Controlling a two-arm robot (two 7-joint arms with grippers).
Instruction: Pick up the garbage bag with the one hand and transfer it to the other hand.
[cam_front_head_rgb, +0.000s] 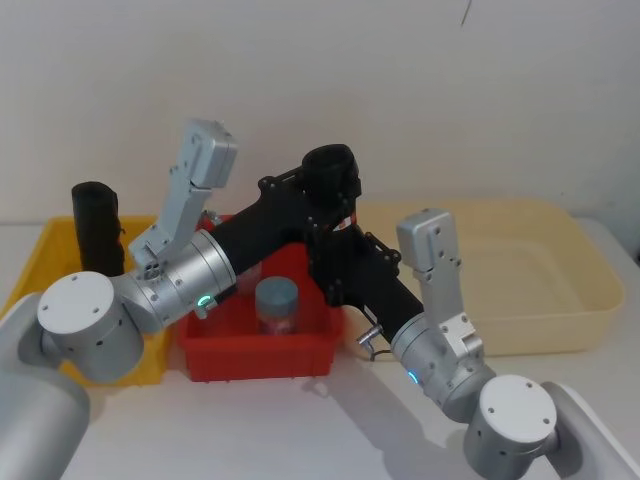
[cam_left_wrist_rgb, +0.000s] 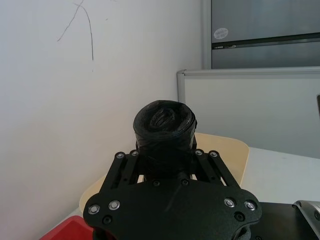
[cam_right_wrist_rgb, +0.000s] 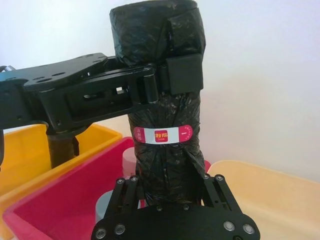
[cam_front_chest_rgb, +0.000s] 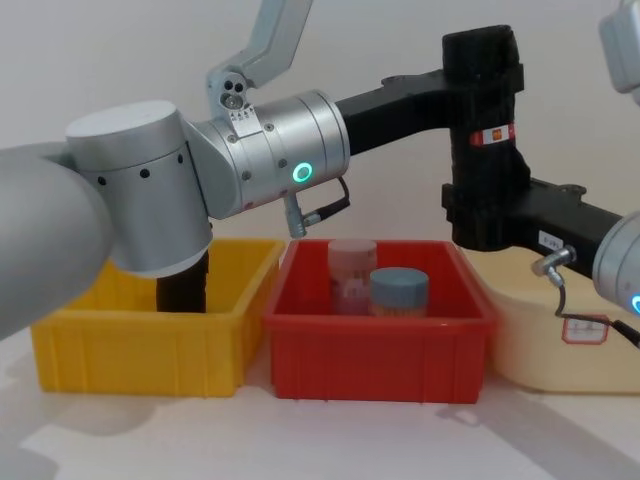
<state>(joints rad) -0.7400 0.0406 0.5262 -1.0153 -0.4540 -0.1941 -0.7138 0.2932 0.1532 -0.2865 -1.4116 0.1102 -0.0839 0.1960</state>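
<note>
- The bag (cam_right_wrist_rgb: 167, 160) stands upright in the air, over the 2 o'clock corner of the red bin (cam_front_chest_rgb: 375, 350).
- My left hand (cam_right_wrist_rgb: 165, 82) is clamped on the bag near its top. It reaches in from 8 o'clock.
- My right hand (cam_front_chest_rgb: 488, 210) is round the low part of the bag and comes in from 5 o'clock. It squeezes the bag now.
- If my left hand lets go too soon, I think the bag drops into the red bin, near the jar (cam_front_chest_rgb: 400, 290).
- The plastic looks slippy and the bag is tall. A low grip may let it tip.
- My hands are very close, so they could bump when one backs off.
- The yellow bin (cam_front_chest_rgb: 140, 345) at 9 o'clock holds another roll (cam_front_head_rgb: 95, 225). My left arm must mind it.
- The most open room is up, and at 3 o'clock over the cream bin (cam_front_chest_rgb: 530, 350).
</note>
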